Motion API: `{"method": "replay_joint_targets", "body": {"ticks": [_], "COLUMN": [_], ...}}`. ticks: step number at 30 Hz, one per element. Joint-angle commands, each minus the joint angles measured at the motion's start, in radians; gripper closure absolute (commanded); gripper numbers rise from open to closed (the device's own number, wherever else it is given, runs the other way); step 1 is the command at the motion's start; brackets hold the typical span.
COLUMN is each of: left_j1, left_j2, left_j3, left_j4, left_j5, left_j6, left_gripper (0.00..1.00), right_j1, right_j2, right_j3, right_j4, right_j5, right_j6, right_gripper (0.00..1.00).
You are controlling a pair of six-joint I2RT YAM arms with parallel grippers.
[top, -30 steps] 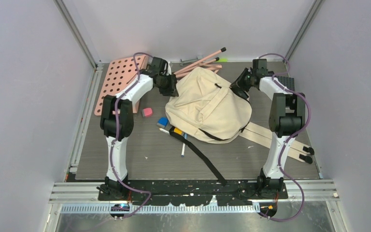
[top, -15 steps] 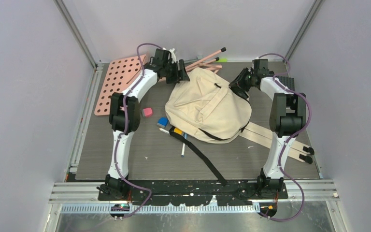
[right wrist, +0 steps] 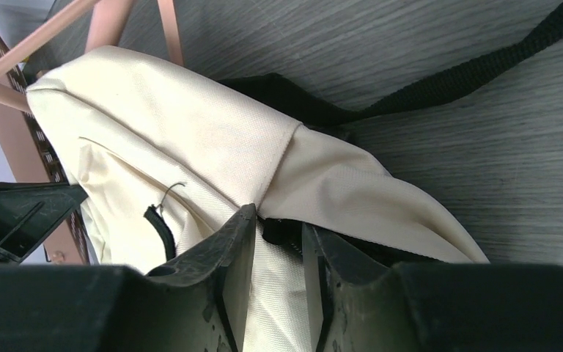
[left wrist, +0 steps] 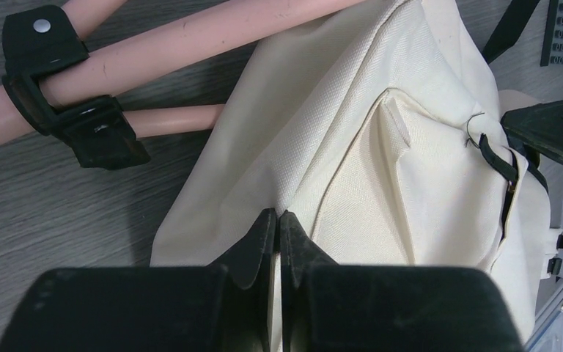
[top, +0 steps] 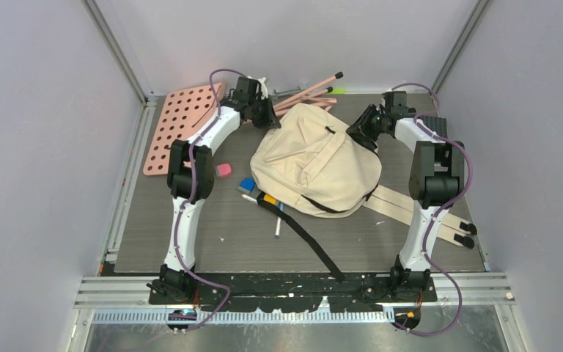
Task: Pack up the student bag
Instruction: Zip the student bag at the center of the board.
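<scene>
Top external: left claw (top: 272, 117) moved rearward, now pinching student bag (top: 315, 165) corner.

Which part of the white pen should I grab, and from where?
The pen's near half, from straight above, with the fingers across the shaft. It lies flat on the table with that end bare; the far end runs up against the strap and the bag.

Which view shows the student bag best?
The top external view: the whole student bag is visible there. The left wrist view shows only part of the bag's front, the right wrist view only a seamed edge.
</scene>
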Motion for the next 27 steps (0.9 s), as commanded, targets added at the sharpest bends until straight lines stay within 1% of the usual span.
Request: {"method": "replay_joint_targets", "body": {"ticks": [1, 4, 8, 13, 17, 19, 27], "left_j1": [0.001, 0.001, 0.001, 0.001, 0.002, 0.004, 0.021], "left_j2": [-0.028, -0.029, -0.044, -0.09, -0.129, -0.142, -0.17], "left_j3": [-0.01, -0.01, -0.017, -0.069, -0.119, -0.131, -0.156], "left_j4": [0.021, 0.021, 0.01, 0.015, 0.038, 0.041, 0.029], "left_j5": [0.0, -0.001, -0.031, -0.087, -0.135, -0.155, -0.241], "left_j6": [-0.008, -0.009, -0.007, -0.018, -0.047, -0.06, -0.101], "left_gripper": [1.0, 1.0, 1.0, 1.0, 1.0, 1.0, 1.0], "right_j1": [-0.001, 0.0, 0.0, -0.001, -0.003, -0.006, -0.025], "right_j2": [-0.076, -0.074, -0.084, -0.113, -0.119, -0.119, -0.136], "right_j3": [-0.016, -0.015, -0.016, -0.023, -0.01, -0.011, -0.026], "right_j4": [0.026, 0.026, 0.023, 0.011, -0.048, -0.071, -0.176], "right_j5": [-0.01, -0.006, 0.024, 0.097, 0.176, 0.199, 0.316], "right_j6": [0.008, 0.012, 0.016, 0.016, 0.016, 0.012, 0.019], "right_gripper": [0.67, 0.75, 0.81, 0.91, 0.97, 0.99, 0.99]}}
